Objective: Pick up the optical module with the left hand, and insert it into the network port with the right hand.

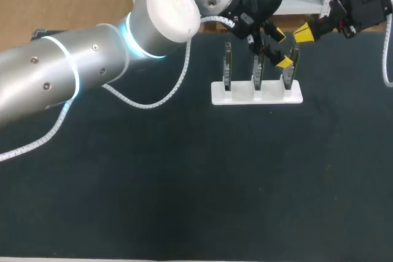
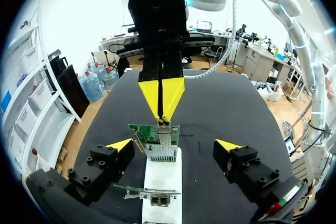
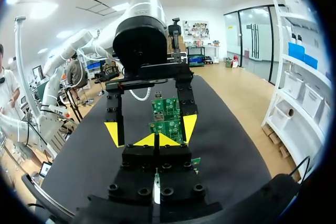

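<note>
Three upright circuit boards stand in a white holder (image 1: pixel 256 95). My left gripper (image 1: pixel 281 48) hangs open around the rightmost board (image 1: pixel 290 69). In the left wrist view that board (image 2: pixel 160 142) with its metal network port sits between the open fingers of the left gripper (image 2: pixel 173 145). My right gripper (image 2: pixel 161 98) points at the port from the far side, tips together. A small metal piece (image 2: pixel 164 124), probably the optical module, sits at the port right against those tips; I cannot tell if it is gripped. In the right wrist view the right gripper (image 3: pixel 157 140) is shut just before the board (image 3: pixel 168 128).
A nearer board (image 2: pixel 152 195) stands on the holder (image 2: pixel 163 174) under my left wrist. The other two boards (image 1: pixel 227 65) (image 1: pixel 258 69) are to the left of the gripped area. The dark mat (image 1: pixel 184 182) spreads out in front of the holder.
</note>
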`<action>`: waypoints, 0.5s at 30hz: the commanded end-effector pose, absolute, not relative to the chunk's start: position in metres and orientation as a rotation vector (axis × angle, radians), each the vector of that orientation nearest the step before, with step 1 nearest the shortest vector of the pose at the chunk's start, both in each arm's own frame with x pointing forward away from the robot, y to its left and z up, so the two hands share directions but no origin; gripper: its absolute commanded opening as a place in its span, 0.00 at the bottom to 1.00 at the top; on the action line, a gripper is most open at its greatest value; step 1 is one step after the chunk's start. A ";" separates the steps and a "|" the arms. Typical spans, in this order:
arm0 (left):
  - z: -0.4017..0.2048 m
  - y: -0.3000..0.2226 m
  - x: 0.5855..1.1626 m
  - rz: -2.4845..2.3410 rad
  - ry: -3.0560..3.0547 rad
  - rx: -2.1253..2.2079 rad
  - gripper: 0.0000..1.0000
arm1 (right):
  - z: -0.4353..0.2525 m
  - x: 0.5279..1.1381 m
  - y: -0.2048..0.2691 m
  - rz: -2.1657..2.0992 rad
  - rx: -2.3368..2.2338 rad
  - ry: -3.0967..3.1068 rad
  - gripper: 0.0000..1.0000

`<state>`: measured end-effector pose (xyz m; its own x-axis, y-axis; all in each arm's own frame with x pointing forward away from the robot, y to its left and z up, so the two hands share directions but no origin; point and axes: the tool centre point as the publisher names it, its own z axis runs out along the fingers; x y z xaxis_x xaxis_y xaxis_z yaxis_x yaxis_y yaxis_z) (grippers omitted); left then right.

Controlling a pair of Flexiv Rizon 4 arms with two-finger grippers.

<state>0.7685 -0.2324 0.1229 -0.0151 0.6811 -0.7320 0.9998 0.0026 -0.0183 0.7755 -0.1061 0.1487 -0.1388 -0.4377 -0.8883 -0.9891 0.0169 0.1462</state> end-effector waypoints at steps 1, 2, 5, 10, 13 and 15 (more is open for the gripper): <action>0.124 -0.233 0.770 -0.771 1.756 1.736 1.00 | 0.144 0.776 -0.106 1.092 -1.474 1.648 0.00; 0.124 -0.233 0.770 -0.771 1.756 1.736 1.00 | 0.144 0.776 -0.106 1.095 -1.473 1.650 0.00; 0.124 -0.233 0.770 -0.771 1.756 1.736 1.00 | 0.142 0.775 -0.105 1.100 -1.469 1.653 0.00; 0.124 -0.233 0.770 -0.771 1.756 1.736 1.00 | 0.137 0.775 -0.106 1.106 -1.462 1.664 0.00; 0.124 -0.233 0.770 -0.771 1.756 1.736 1.00 | 0.136 0.774 -0.107 1.108 -1.460 1.668 0.00; 0.124 -0.233 0.770 -0.771 1.756 1.736 1.00 | 0.134 0.775 -0.107 1.108 -1.457 1.671 0.00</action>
<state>0.7685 -0.2324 0.1229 -0.0151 0.6811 -0.7320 0.9998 0.0025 -0.0183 0.7737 -0.1067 0.1423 -0.1689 -0.4357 -0.8841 -0.9842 0.0262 0.1751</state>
